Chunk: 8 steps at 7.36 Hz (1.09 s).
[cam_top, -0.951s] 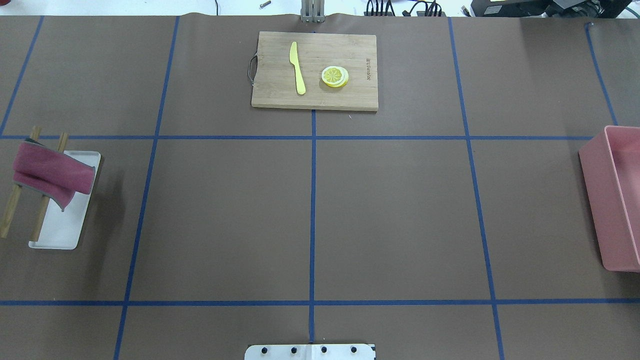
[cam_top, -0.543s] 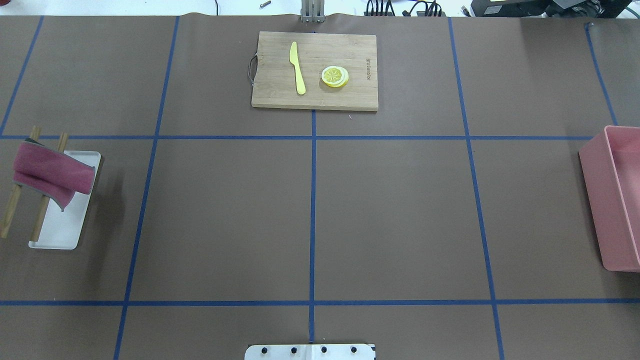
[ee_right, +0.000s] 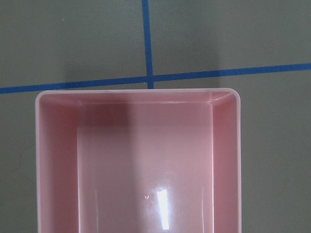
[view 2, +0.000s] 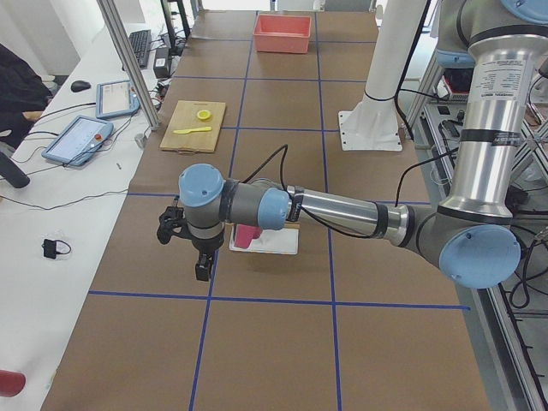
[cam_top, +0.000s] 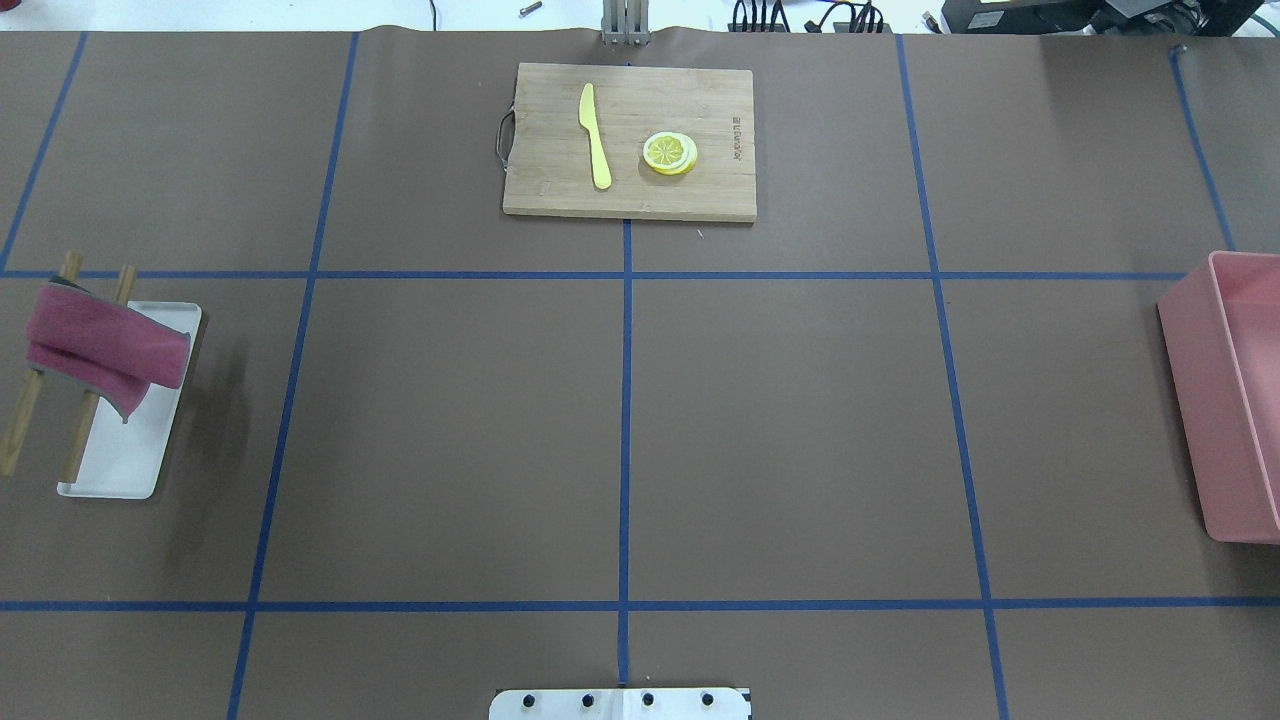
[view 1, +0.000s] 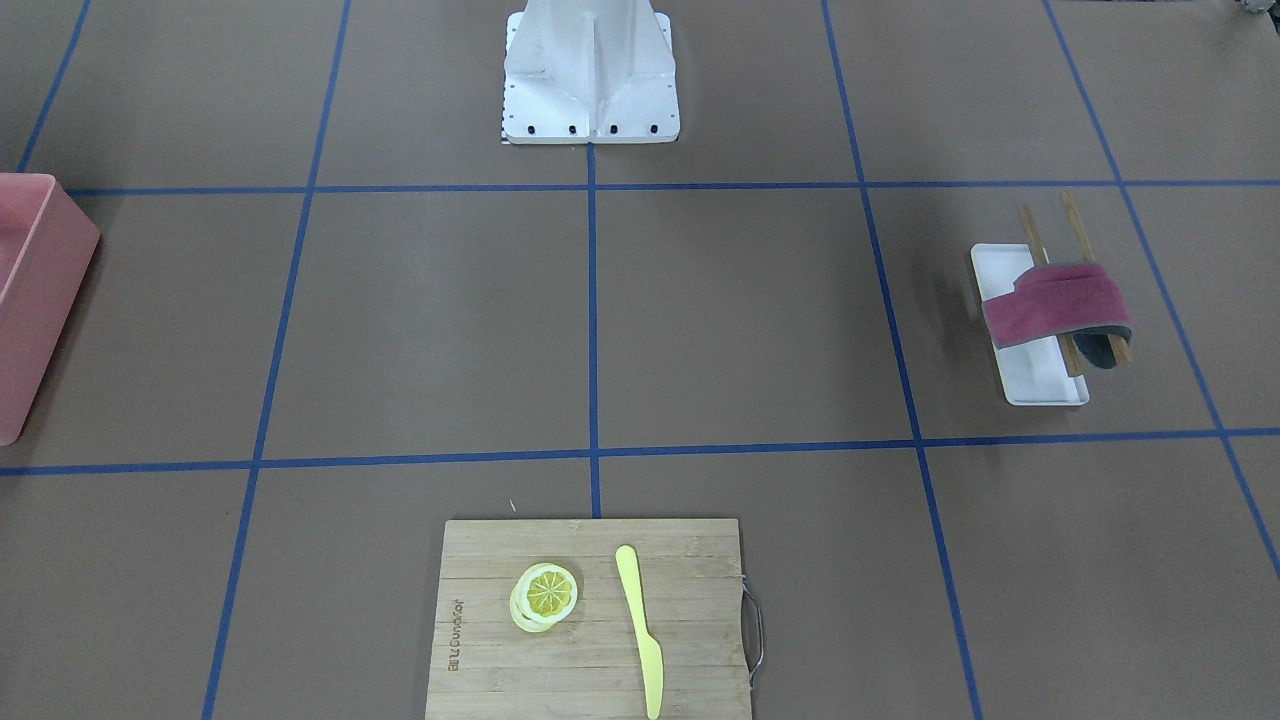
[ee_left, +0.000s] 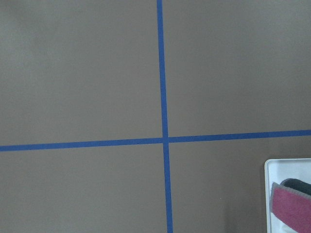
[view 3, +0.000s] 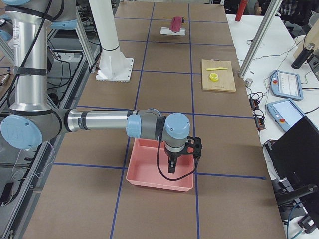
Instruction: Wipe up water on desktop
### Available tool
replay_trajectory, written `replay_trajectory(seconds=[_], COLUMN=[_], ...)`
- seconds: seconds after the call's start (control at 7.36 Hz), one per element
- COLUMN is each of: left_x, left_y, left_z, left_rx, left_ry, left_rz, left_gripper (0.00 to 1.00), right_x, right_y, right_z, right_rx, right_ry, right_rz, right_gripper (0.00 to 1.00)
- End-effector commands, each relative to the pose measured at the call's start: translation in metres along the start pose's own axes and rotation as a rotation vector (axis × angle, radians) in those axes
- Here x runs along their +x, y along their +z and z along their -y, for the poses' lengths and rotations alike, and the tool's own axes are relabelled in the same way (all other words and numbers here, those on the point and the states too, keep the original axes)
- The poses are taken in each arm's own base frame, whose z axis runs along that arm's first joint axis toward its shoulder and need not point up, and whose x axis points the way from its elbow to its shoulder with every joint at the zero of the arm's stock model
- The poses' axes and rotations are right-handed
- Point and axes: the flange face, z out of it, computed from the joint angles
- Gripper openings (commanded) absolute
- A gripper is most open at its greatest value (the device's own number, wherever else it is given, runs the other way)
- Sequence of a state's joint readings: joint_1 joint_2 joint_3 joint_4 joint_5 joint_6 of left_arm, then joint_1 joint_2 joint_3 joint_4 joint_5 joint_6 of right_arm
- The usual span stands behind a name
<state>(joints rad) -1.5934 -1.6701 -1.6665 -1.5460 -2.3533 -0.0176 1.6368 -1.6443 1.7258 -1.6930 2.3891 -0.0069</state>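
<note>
The desktop (cam_top: 780,430) is a brown surface crossed by blue tape lines; I see no water on it in any view. A dark red cloth (cam_top: 100,345) hangs over two wooden rods above a white tray (cam_top: 120,460) at the left edge. My left gripper (view 2: 201,270) shows only in the exterior left view, hovering beside the cloth (view 2: 248,234); I cannot tell whether it is open or shut. My right gripper (view 3: 173,168) shows only in the exterior right view, above the pink bin (view 3: 159,181); I cannot tell its state either.
A bamboo cutting board (cam_top: 630,140) at the far middle carries a yellow knife (cam_top: 595,135) and lemon slices (cam_top: 670,153). The pink bin (cam_top: 1225,400) stands at the right edge. The robot's base plate (cam_top: 620,705) is at the near middle.
</note>
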Motion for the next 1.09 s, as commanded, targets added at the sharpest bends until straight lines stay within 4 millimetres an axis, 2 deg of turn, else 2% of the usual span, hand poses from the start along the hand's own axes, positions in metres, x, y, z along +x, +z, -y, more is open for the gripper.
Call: replay_trajectory(seconds=[0.0, 0.14, 0.27, 0.41, 0.82, 0.95], left_x=[0.017, 0.050, 0.092, 0.120, 0.150, 0.162], left_y=[0.001, 0.017, 0.028, 0.055, 0.101, 0.109], left_z=[0.003, 0.013, 0.017, 0.011, -0.012, -0.015], left_rx=[-0.007, -0.048, -0.034, -0.036, -0.053, -0.061], left_ry=[-0.038, -0.211, -0.197, -0.180, -0.198, -0.201], left_rz=[-0.074, -0.107, -0.132, -0.152, -0.192, -0.204], left_gripper=[0.98, 0.98, 0.98, 0.98, 0.98, 0.98], right_x=[-0.003, 0.002, 0.001, 0.002, 0.001, 0.001], right_y=[-0.003, 0.002, -0.001, 0.001, 0.000, 0.000], right_z=[0.001, -0.002, -0.001, -0.001, 0.001, 0.001], right_rx=[0.006, -0.002, 0.002, -0.002, 0.001, 0.001], right_ry=[-0.013, -0.006, -0.003, 0.002, 0.003, 0.003], right_rz=[-0.004, -0.002, -0.011, -0.015, -0.011, -0.008], right_gripper=[1.00, 1.00, 1.00, 1.00, 1.00, 1.00])
